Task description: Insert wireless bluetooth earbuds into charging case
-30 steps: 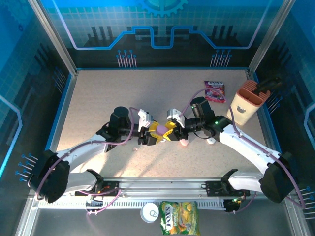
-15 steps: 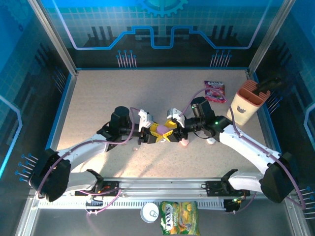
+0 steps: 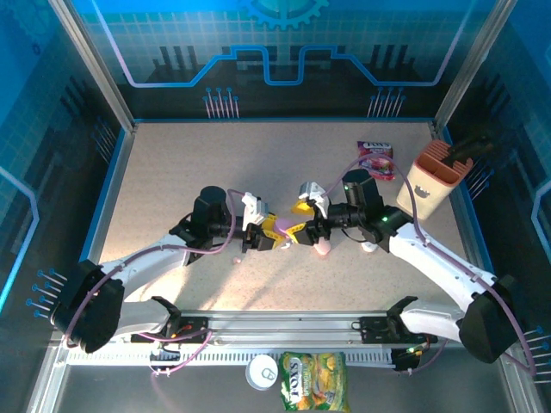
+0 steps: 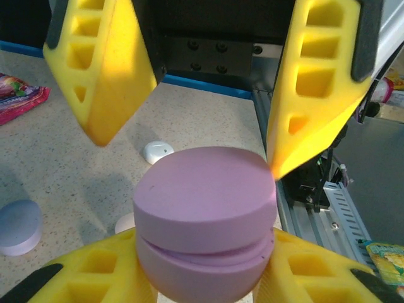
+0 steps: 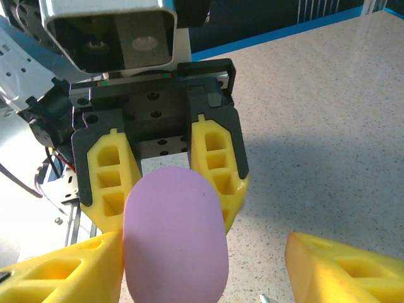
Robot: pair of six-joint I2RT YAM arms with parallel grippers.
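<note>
I held lilac case (image 4: 205, 211) in left jaws, lid slightly ajar; right jaws gaped empty at 12 o'clock. Off-centre prying could twist it loose onto tabletop (image 4: 38, 158).

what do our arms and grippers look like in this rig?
White link shells on the left arm and right arm, black joints and bases, lilac cables looped alongside, green LED on the right. On left gripper and right gripper: yellow lattice fingers, black mounts.
</note>
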